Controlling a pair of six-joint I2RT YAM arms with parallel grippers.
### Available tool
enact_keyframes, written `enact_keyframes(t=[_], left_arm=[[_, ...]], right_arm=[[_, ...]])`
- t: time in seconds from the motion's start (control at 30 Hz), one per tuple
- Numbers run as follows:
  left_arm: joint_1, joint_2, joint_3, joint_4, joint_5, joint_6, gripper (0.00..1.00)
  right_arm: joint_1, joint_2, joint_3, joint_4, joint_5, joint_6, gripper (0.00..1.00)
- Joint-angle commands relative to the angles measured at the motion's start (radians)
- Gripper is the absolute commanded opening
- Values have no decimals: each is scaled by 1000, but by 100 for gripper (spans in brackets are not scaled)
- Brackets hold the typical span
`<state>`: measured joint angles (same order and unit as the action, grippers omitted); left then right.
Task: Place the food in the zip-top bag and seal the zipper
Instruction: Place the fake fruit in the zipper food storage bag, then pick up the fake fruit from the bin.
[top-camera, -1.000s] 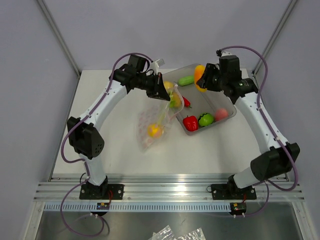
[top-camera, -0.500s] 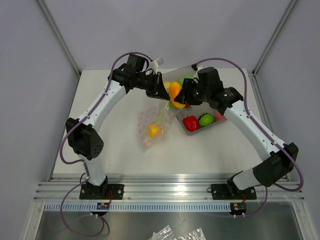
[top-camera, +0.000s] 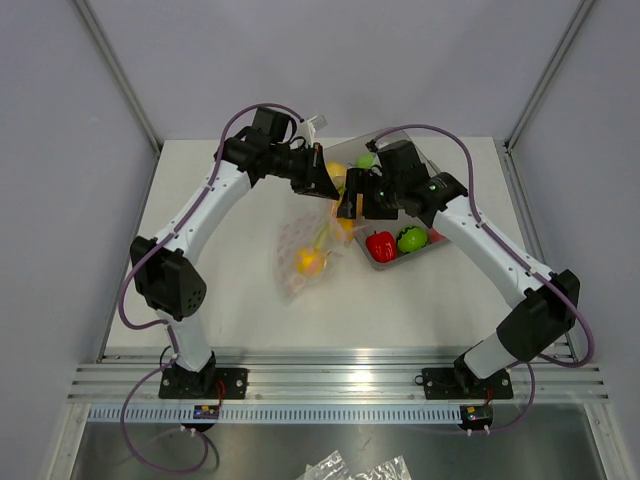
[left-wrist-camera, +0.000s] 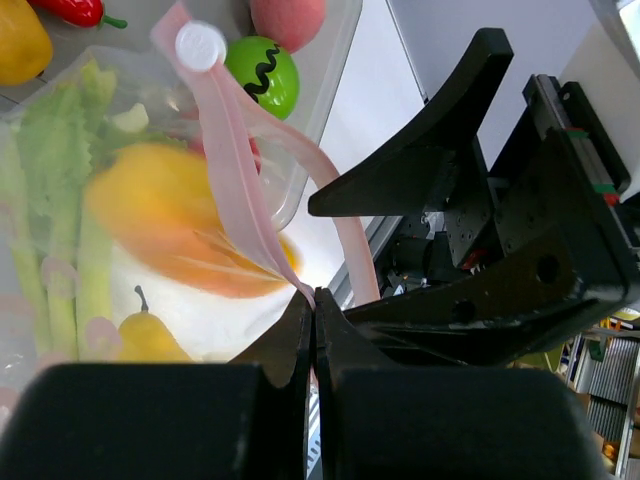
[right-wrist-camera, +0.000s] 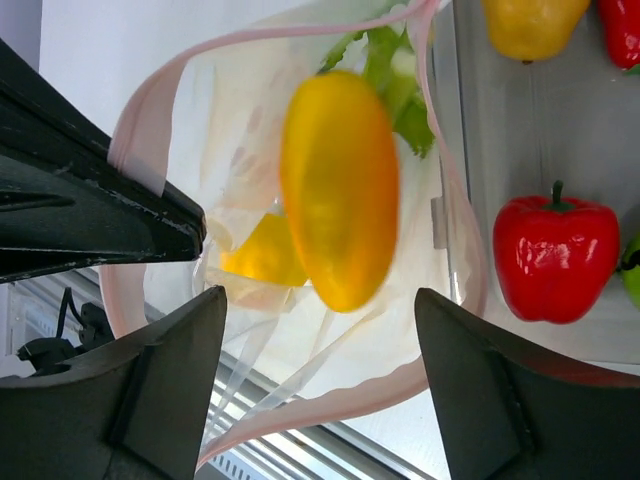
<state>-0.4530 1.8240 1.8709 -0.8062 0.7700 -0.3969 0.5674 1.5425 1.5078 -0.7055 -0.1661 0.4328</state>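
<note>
Clear plastic, the zip-top bag (top-camera: 303, 250) is held up open-mouthed just left of the grey tray (top-camera: 388, 264), with yellow food (top-camera: 308, 262) lying inside it. The left gripper (left-wrist-camera: 314, 300) is pinched tight on its pink zipper (left-wrist-camera: 235, 190), lifting one rim. The right gripper (right-wrist-camera: 318, 295) stands wide over the mouth, gripping nothing, a yellow-orange mango (right-wrist-camera: 340, 205) blurred between its fingers and touching neither.
</note>
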Motion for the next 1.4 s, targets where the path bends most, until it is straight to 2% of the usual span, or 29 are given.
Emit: enact_keyframes(t=[0.0, 0.17, 0.33, 0.5, 0.63, 0.8, 0.93, 1.2, 1.37], left_arm=[[5, -57, 10, 48, 18, -3, 0], [5, -58, -2, 56, 22, -5, 0], [7, -71, -29, 62, 18, -2, 0], [14, -83, -55, 65, 14, 3, 0], [22, -95, -70, 65, 15, 7, 0], [23, -97, -76, 76, 20, 1, 0], [23, -89, -69, 76, 28, -2, 0], [23, -84, -50, 53, 23, 17, 0], [23, -81, -47, 52, 25, 16, 0]], right_arm=[[12, -28, 68, -28, 33, -28, 83], [9, -77, 77, -43, 112, -32, 83], [-6, -153, 54, -83, 325, -20, 77], [-156, -213, -78, -75, 306, -6, 75], [-244, -122, -136, -110, 321, -57, 80], [-250, 57, -115, -101, 321, -59, 92], [-256, 151, -100, -91, 347, -55, 96], [-291, 281, -135, -37, 287, -62, 97], [-297, 277, -152, -28, 283, -54, 88]])
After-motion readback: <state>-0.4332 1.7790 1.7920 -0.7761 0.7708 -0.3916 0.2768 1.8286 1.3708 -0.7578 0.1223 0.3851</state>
